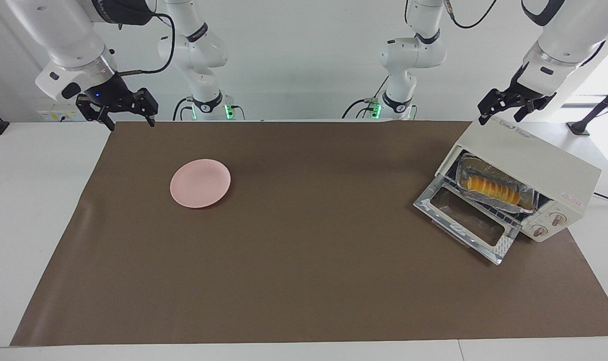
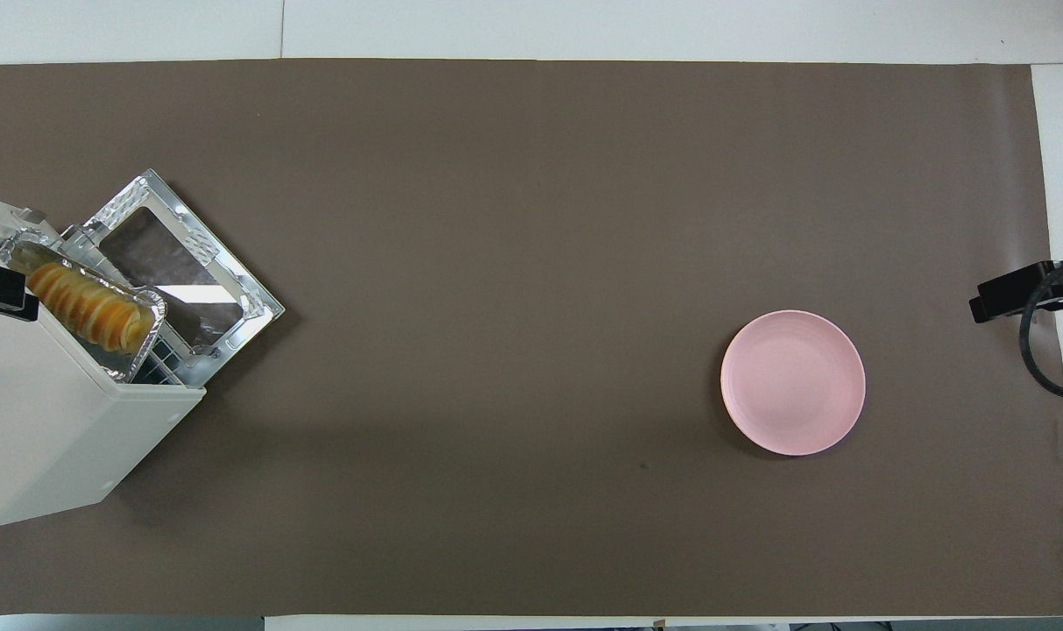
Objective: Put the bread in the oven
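Observation:
The cream-white oven (image 1: 534, 155) stands at the left arm's end of the table with its glass drop door (image 1: 504, 244) folded down open. The yellow-orange ridged bread (image 1: 491, 189) lies in a crinkled foil tray (image 1: 529, 200) on the oven's rack, partly out of the mouth. It also shows in the overhead view (image 2: 88, 307), as does the oven (image 2: 40, 421). My left gripper (image 1: 501, 114) hangs open and empty over the oven's top edge nearest the robots. My right gripper (image 1: 130, 120) is open and empty over the table edge at the right arm's end, where that arm waits.
A round pink plate (image 1: 200, 183) lies bare on the brown mat (image 1: 304, 281), toward the right arm's end; it also shows in the overhead view (image 2: 792, 382). The open oven door juts toward the middle of the table.

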Robot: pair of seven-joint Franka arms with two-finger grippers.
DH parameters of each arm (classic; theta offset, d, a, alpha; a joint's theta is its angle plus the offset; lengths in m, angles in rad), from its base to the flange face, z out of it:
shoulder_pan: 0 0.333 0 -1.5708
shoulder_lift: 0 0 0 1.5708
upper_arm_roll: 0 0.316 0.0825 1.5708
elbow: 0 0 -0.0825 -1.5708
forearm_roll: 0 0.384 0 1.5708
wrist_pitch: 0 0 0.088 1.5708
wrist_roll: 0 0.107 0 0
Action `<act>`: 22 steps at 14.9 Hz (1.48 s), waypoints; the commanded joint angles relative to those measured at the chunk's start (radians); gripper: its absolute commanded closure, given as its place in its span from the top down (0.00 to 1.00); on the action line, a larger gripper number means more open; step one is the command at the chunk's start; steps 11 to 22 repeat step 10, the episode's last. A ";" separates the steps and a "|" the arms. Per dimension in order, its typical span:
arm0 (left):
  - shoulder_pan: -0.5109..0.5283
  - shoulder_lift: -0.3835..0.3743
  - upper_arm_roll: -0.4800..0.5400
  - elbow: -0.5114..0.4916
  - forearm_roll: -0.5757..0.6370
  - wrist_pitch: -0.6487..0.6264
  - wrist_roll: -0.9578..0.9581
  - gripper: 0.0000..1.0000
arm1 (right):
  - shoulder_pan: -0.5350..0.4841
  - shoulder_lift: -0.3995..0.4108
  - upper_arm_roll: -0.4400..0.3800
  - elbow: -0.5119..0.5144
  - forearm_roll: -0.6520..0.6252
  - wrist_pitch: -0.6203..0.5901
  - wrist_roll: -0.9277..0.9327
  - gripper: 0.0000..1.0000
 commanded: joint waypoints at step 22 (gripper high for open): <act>-0.033 -0.017 -0.014 -0.067 -0.030 0.085 0.015 1.00 | -0.006 -0.025 0.004 -0.025 -0.009 -0.006 -0.025 1.00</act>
